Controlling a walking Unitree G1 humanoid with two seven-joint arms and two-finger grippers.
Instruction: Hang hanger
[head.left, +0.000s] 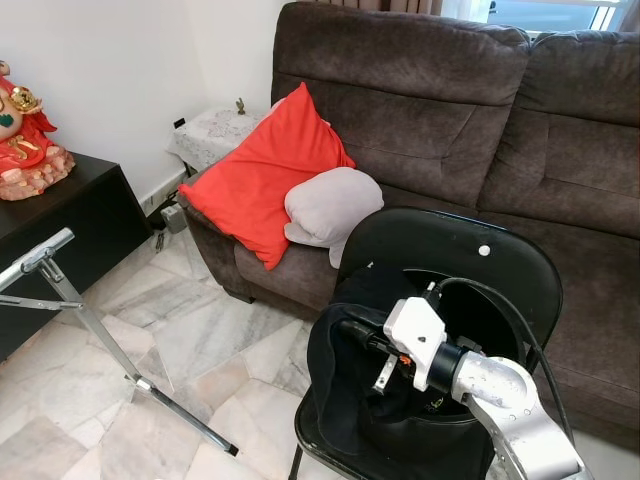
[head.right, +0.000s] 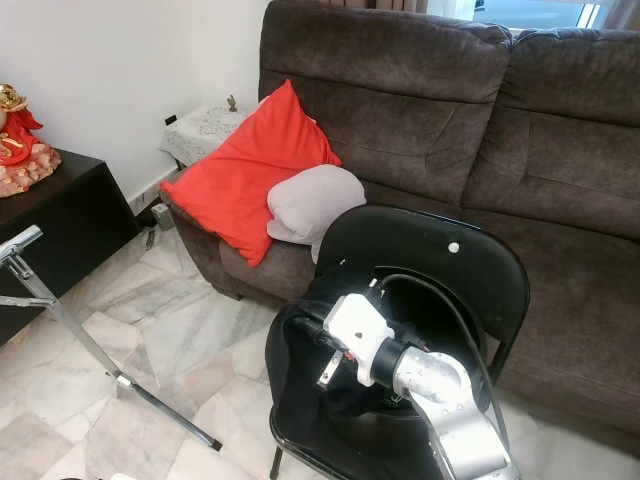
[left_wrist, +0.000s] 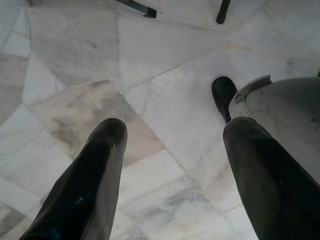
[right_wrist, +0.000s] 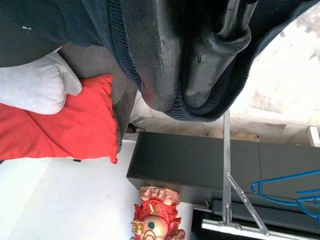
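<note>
Apparently the right tool (head.left: 352, 330) pinches the dark garment (head.left: 345, 385) on the black chair (head.left: 480, 260), which may snag, while blue hangers (right_wrist: 290, 192) wait well apart and the left tool (left_wrist: 170, 175) gapes wide.

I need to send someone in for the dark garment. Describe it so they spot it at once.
In front of the brown sofa stands a black folding chair. The dark navy knit garment lies bunched on its seat, spilling over the left side. The right gripper is at it, and unlike the red cushion and grey pillow behind, it is dark and crumpled.
</note>
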